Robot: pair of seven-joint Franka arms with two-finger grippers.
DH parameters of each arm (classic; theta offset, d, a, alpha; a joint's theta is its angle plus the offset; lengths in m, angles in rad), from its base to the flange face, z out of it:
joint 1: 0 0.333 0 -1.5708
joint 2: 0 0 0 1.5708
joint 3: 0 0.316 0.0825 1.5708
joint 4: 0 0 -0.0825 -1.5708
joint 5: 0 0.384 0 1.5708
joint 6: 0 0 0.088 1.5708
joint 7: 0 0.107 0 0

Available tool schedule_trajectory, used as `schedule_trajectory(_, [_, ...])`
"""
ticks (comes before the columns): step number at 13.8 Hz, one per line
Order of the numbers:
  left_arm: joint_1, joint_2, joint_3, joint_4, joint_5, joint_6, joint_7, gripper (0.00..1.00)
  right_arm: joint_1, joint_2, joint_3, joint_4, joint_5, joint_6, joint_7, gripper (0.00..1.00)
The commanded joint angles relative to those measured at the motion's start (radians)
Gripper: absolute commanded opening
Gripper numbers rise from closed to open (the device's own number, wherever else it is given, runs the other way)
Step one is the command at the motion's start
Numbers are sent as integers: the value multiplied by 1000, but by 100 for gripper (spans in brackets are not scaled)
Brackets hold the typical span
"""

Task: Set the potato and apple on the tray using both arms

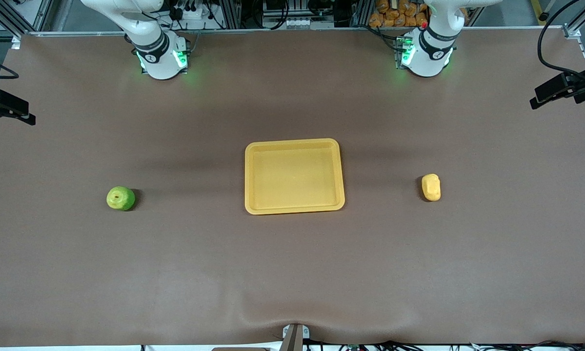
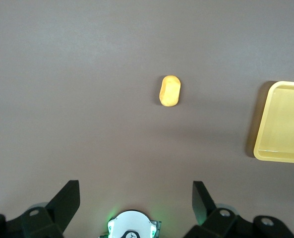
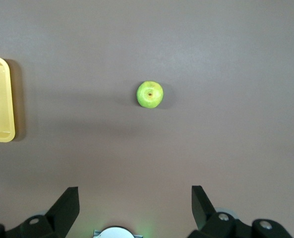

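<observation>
The yellow tray (image 1: 294,210) lies empty at the table's middle. The yellow-orange potato (image 1: 431,187) lies on the cloth toward the left arm's end. The green apple (image 1: 121,198) lies toward the right arm's end. Both arms are raised and stretched out to the sides, and their grippers are at the side edges of the front view. In the left wrist view my left gripper (image 2: 135,198) is open and empty, high over the table, with the potato (image 2: 170,91) and a tray corner (image 2: 280,124) below. In the right wrist view my right gripper (image 3: 135,201) is open and empty, high above the apple (image 3: 149,94).
The left arm's base (image 1: 426,53) and the right arm's base (image 1: 160,56) stand at the table's edge farthest from the front camera. My black grippers (image 1: 563,87) stick in at both ends of the table. The brown cloth (image 1: 292,273) covers the table.
</observation>
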State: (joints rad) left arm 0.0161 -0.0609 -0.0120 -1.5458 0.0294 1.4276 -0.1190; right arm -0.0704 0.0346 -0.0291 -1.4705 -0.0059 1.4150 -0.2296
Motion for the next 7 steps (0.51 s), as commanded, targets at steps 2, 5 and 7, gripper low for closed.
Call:
schedule_trajectory(2, [4,9,-2,26,7,-24,7,100,-16,-65,21,-91,1,47,1,100])
schedule_trajectory(5, [2,9,-3,27,15,-22,5,100,-11,-64,24,-91,1,53,6,100])
schedule_trajectory(7, [4,12,-2,27,9,-22,4,100,-11,-64,26,-90,6,51,6,100])
